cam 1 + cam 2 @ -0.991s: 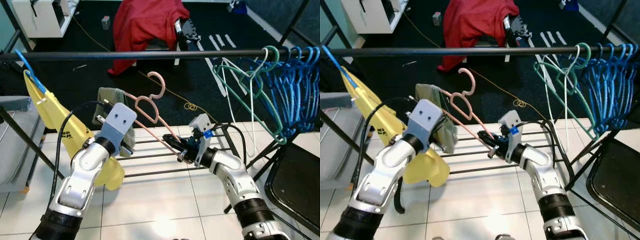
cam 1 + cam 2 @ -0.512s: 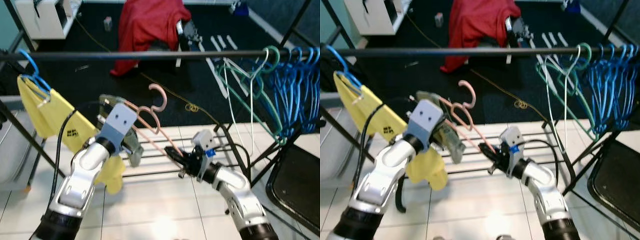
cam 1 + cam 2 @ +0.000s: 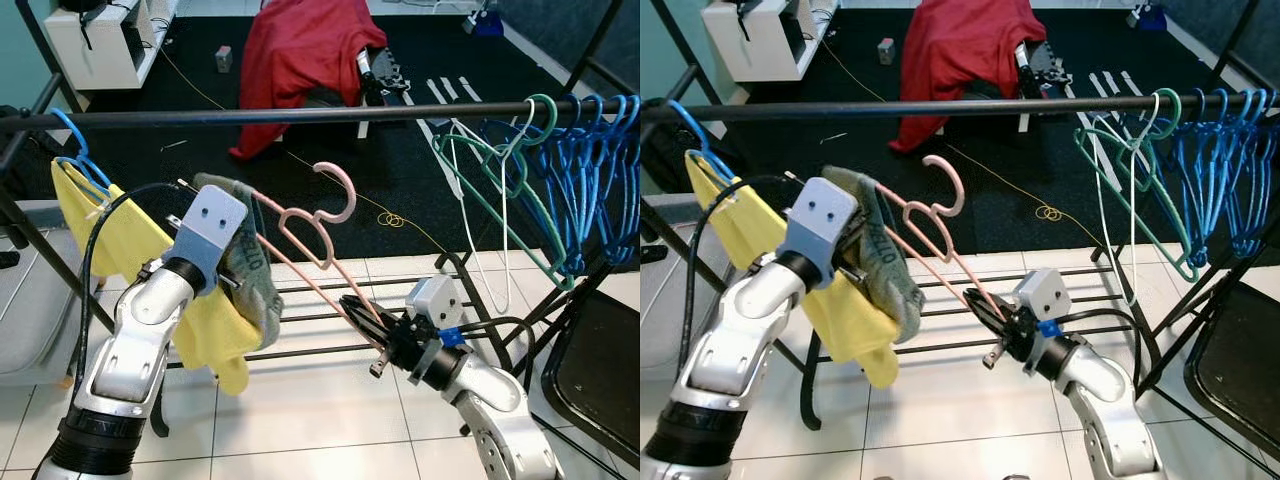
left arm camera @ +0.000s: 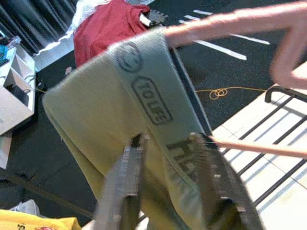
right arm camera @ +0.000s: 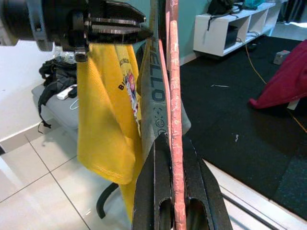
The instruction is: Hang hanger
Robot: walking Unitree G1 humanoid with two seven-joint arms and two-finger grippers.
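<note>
A pink hanger is held aslant between both grippers, its hook pointing up a little below the black rail. A grey-green printed cloth is draped over its upper left end. My left gripper is at that end, shut with the cloth between its fingers. My right gripper is shut on the hanger's lower right end, low over the rack bars. In the right wrist view the pink hanger runs straight out from between the fingers.
A yellow shirt on a blue hanger hangs at the rail's left end. Green and several blue hangers crowd the right end. Low rack bars, a black chair, a red cloth lie around.
The view has shifted. The hanger and both grippers have drifted a little to the right, the right gripper sits higher, and the cloth now hangs further down before the yellow shirt.
</note>
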